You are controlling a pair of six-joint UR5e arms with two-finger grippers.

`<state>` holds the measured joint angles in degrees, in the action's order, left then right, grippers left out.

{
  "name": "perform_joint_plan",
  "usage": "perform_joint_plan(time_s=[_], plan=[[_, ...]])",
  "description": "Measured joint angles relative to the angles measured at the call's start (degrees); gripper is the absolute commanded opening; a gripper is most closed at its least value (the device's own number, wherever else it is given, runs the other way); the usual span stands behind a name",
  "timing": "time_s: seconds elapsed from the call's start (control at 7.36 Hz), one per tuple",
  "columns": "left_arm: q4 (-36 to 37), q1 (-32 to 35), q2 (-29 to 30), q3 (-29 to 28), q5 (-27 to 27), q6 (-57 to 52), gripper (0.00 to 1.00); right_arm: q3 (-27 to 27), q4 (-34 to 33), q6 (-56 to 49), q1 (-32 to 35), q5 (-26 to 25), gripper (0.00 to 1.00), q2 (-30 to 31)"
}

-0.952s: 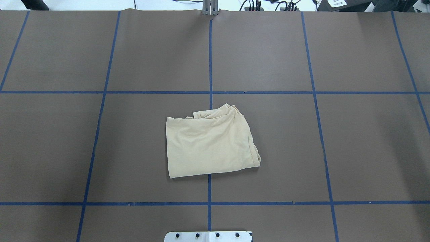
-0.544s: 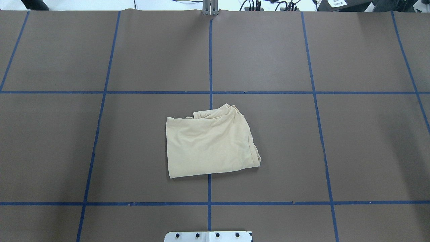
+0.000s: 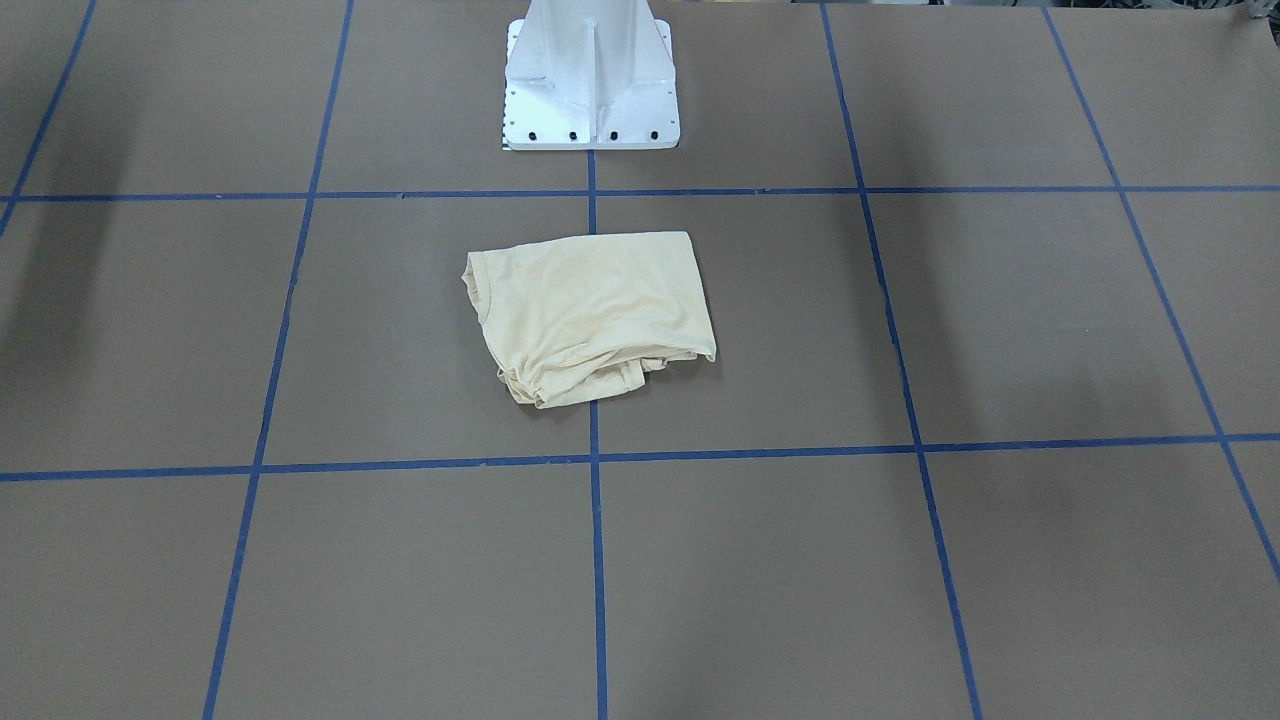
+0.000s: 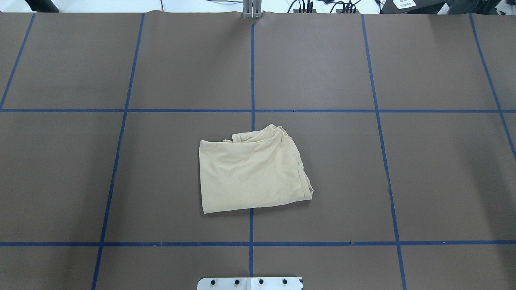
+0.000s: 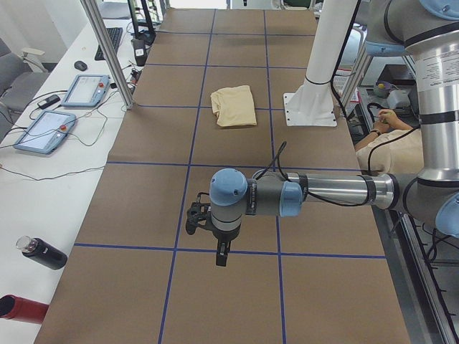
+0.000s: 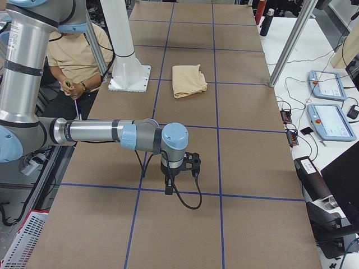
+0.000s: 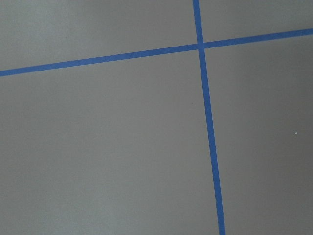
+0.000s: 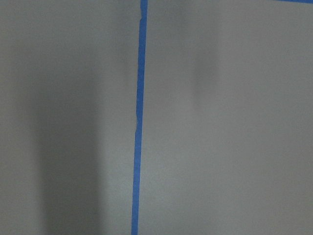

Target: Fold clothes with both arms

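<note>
Pale cream-yellow knit T-shirt (image 4: 250, 177): folded bundle, centre of brown taped table (image 4: 121, 181), unmoved this past second. Black left gripper (image 5: 221, 252) and right gripper (image 6: 168, 188) well apart, holding no cloth; opening cannot tell. Folding likely complete.

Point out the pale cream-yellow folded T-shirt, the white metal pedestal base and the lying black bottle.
The pale cream-yellow folded T-shirt (image 4: 250, 179): overhead exterior view, top layer's middle.
The white metal pedestal base (image 3: 592, 70): exterior front-facing view, central rib.
The black bottle (image 5: 49, 254): exterior left view, mid-body.

Even, bright overhead light; soft shadows; hazy, slightly blurred wrist views.
</note>
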<state>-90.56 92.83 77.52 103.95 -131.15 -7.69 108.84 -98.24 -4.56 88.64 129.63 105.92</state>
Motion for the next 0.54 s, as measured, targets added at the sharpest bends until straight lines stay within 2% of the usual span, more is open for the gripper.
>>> perform_joint_plan(time_s=[0.54], plan=[[-0.5,-0.3,0.2,0.1,0.4,-0.2,1.00,0.2,0.1,-0.1,0.0,0.0,1.00,0.0]])
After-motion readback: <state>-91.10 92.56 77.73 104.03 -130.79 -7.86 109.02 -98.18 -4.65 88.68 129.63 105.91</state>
